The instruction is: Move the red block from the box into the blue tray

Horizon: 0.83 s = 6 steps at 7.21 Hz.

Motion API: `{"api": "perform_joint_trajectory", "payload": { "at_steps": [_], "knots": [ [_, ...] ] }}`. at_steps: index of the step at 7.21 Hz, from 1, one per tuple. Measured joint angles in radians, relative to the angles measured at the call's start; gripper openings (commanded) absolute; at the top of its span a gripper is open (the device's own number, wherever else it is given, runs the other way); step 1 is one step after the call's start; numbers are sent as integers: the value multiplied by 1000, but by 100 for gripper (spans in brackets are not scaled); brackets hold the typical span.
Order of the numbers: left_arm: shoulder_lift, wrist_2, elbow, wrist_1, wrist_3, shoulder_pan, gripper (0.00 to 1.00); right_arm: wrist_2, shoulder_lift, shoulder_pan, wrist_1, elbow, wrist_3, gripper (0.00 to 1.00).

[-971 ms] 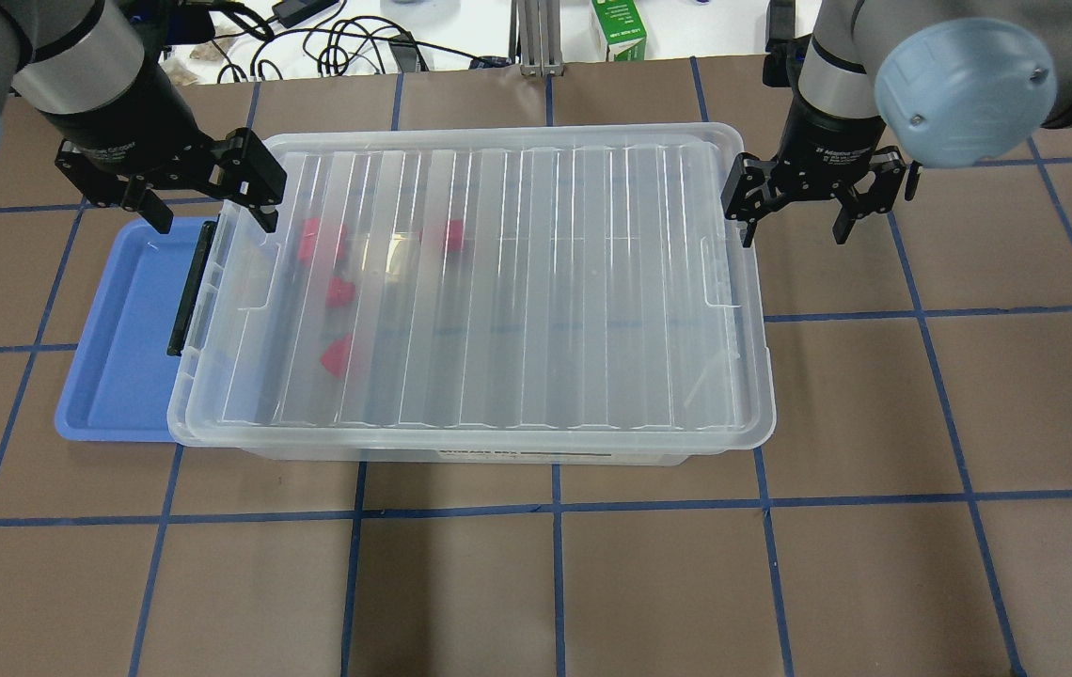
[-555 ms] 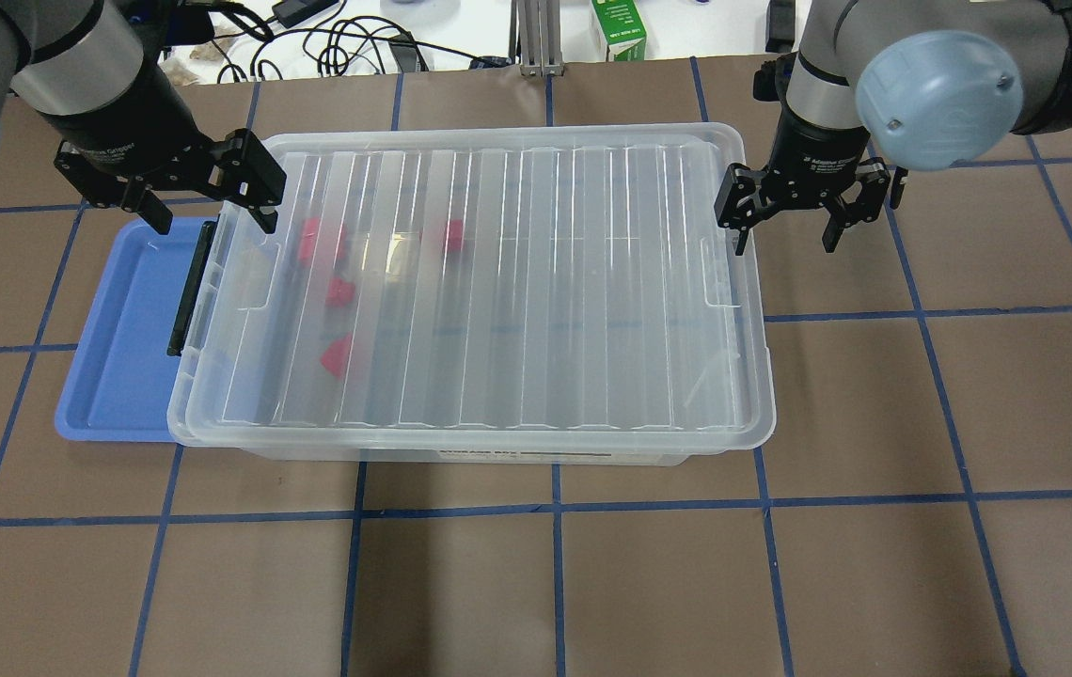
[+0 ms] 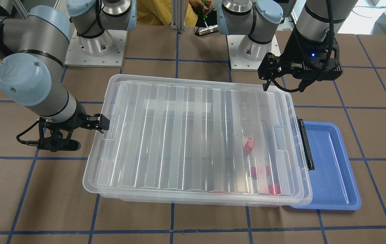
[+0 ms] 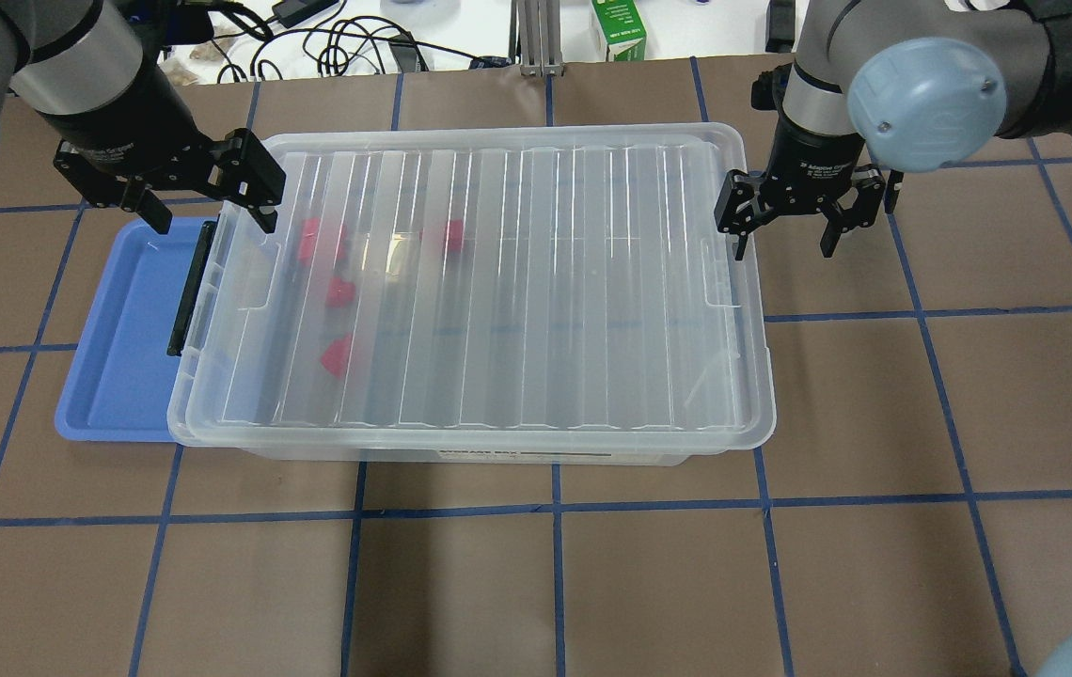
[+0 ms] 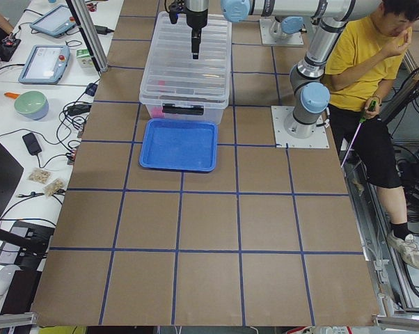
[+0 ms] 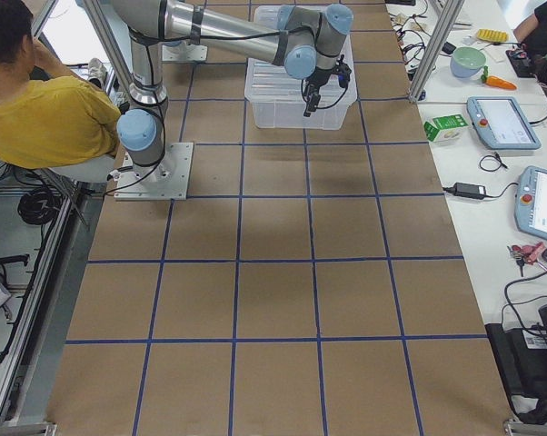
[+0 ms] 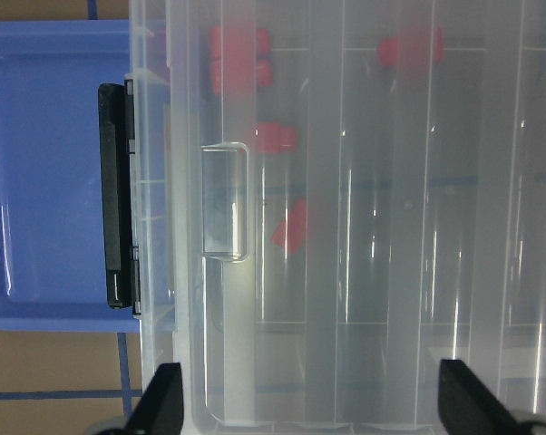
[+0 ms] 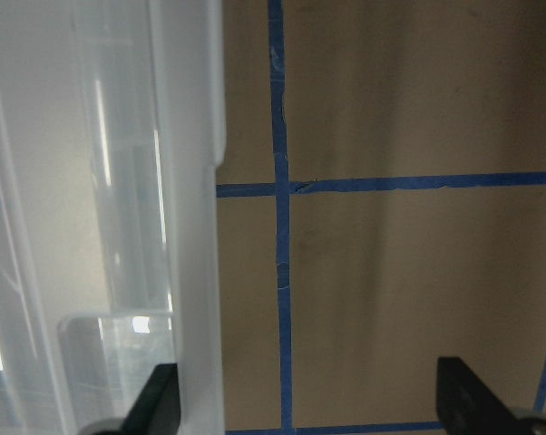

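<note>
The box is a clear bin with its ribbed lid on and a black latch on its left end. Several red blocks show blurred through the lid near that end, also in the left wrist view and the front view. The blue tray lies against the latch end, partly under the box's rim. My left gripper is open above the box's far-left corner. My right gripper is open and empty, one finger at the box's right rim, the other over the table.
A green carton and cables lie beyond the table's far edge. An operator in yellow sits behind the robot's bases. Brown paper with blue tape lines covers the table.
My right gripper has moved a little lower. The left arm, box, tray and blocks have not moved.
</note>
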Motion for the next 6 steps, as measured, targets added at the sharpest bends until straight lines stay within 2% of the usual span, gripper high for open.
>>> {"api": "perform_joint_trajectory", "payload": {
  "at_steps": [6],
  "knots": [
    [0,1,0,0,0,0,100,-10,0,-120,2,-1,-82,100]
  ]
}}
